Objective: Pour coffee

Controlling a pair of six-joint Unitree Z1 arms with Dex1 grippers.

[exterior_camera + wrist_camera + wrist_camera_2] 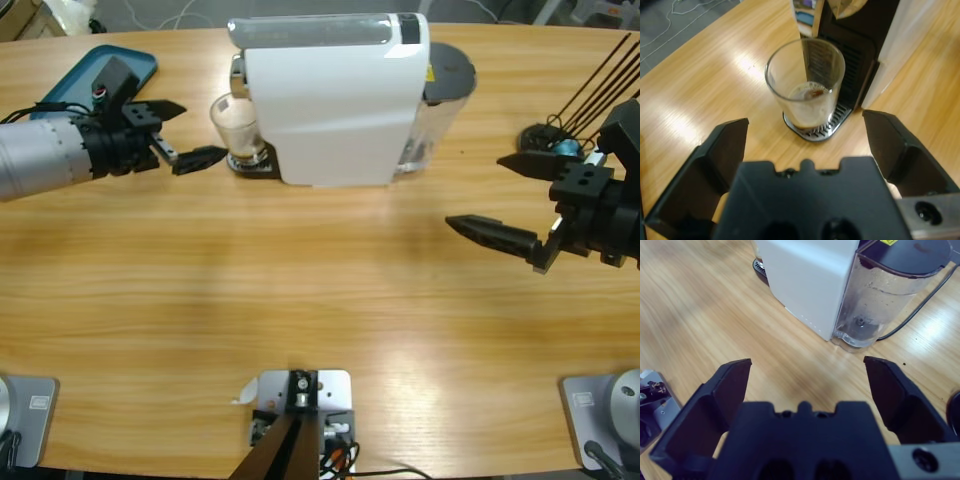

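Observation:
A clear glass (235,126) (806,82) stands on the drip tray (816,126) of the white coffee machine (325,95) (807,277). A shallow layer of dark brown coffee (809,93) lies in its bottom. My left gripper (190,133) (805,132) is open just left of the glass, jaws spread to either side and not touching it. My right gripper (500,200) (807,372) is open at the right of the table, well away from the machine, holding nothing.
The machine's clear water tank (440,100) (885,300) stands at its right end. A teal tray (100,75) lies at the far left behind the left arm. A black wire stand with a blue capsule (565,147) sits at the far right.

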